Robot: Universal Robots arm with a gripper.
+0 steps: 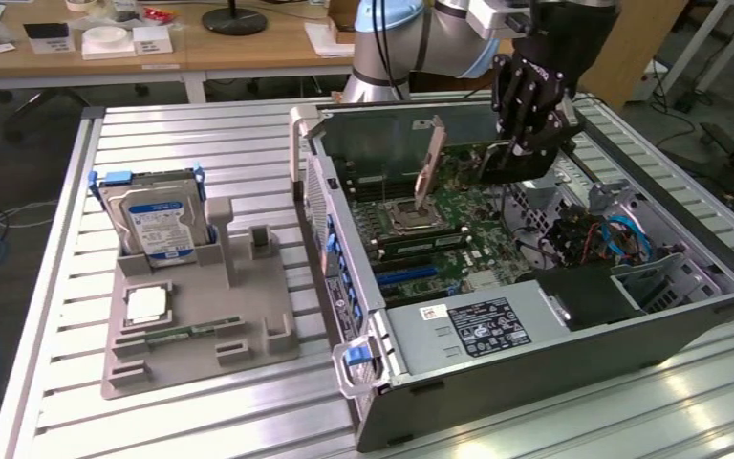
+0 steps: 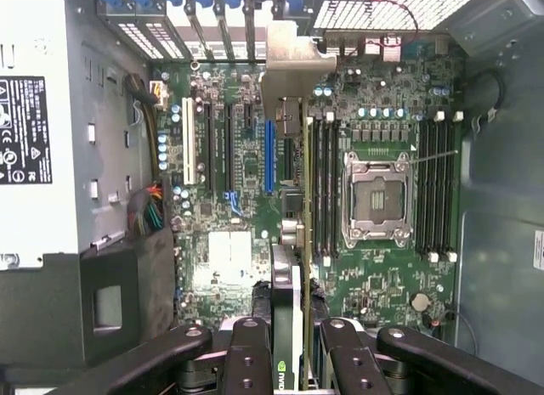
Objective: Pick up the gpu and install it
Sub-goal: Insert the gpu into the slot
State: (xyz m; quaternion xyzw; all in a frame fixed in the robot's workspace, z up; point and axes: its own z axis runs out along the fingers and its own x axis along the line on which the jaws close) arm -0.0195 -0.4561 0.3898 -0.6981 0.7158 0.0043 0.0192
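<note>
as it hangs over the motherboard (image 2: 378, 280), the hand (image 2: 297, 359) is clamped on the upright gpu (image 2: 286, 280).

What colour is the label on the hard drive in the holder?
Mostly blue; the label shows best in the exterior view.

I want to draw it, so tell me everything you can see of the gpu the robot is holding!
The gpu is a thin card standing on edge inside the open computer case, over the green motherboard. It has a dark cooler and a silver metal bracket at the end by the rear slots. The tool grips its other end from both sides.
</note>
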